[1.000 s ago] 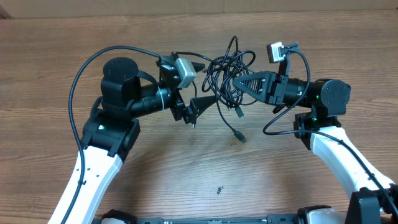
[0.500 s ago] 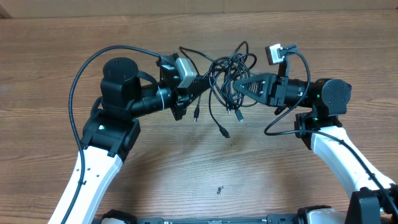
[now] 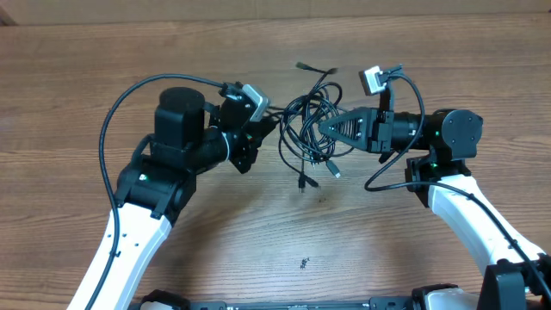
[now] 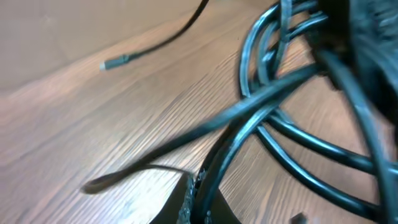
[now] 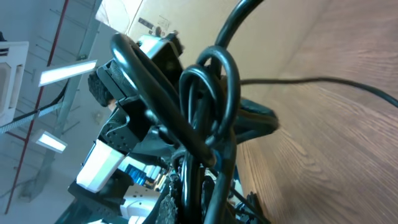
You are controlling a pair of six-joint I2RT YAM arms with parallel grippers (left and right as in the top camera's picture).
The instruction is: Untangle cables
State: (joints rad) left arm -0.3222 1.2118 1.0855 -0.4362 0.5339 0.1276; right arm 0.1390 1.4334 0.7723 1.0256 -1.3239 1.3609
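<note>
Your table (image 3: pixel 258 224) is brown wood-grain, the grain running side to side. A small dark mark (image 3: pixel 303 263) sits near its front edge. Whether the cables (image 3: pixel 308 129) rest on it cannot be told.

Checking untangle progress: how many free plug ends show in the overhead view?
3. The top plug end pokes out above the cables; the lower-left plug end and lower-right plug end trail below them. More may hide inside the tangle.

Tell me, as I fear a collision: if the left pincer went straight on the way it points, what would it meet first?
The tangled cables, right ahead of the left pincer, which is shut on one strand. Behind them sits the right pincer; depth is unclear from overhead.
</note>
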